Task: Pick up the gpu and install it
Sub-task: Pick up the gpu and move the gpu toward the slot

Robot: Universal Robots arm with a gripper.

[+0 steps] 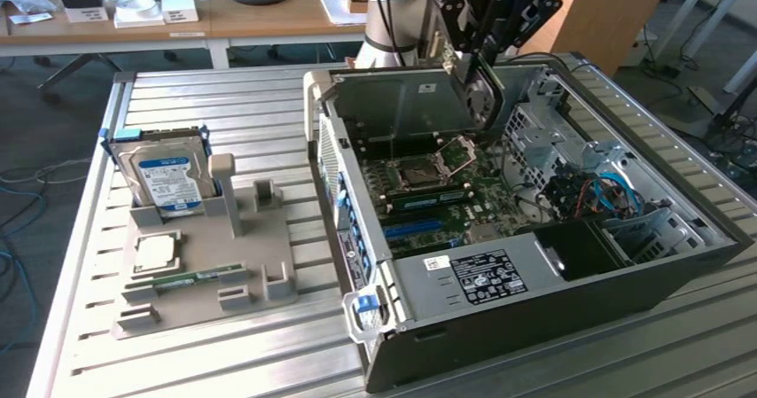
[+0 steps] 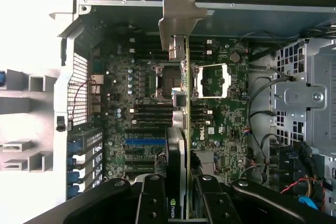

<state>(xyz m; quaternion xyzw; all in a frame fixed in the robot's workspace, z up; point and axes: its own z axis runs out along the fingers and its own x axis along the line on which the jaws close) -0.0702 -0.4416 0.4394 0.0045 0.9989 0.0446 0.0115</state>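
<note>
My gripper (image 1: 491,39) hangs over the open computer case (image 1: 662,274), shut on the gpu (image 1: 483,88). In the wrist view the gpu (image 2: 185,124) is seen edge-on between the black fingers (image 2: 152,198). Its green card edge is thin, its black cooler block faces one side, and its silver end bracket (image 2: 178,17) points away from the camera. The card hangs above the green motherboard (image 2: 220,124), over the area between the CPU socket (image 2: 167,80) and the blue expansion slot (image 2: 144,141). It does not touch the board.
A grey parts fixture (image 1: 225,265) on the slatted table holds a hard drive (image 1: 166,176) with a blue-white label, a small memory stick (image 1: 190,280) and a square chip (image 1: 156,252). Inside the case lie the power supply (image 1: 485,278), a raised metal panel (image 1: 396,105) and blue and red cables (image 1: 604,194).
</note>
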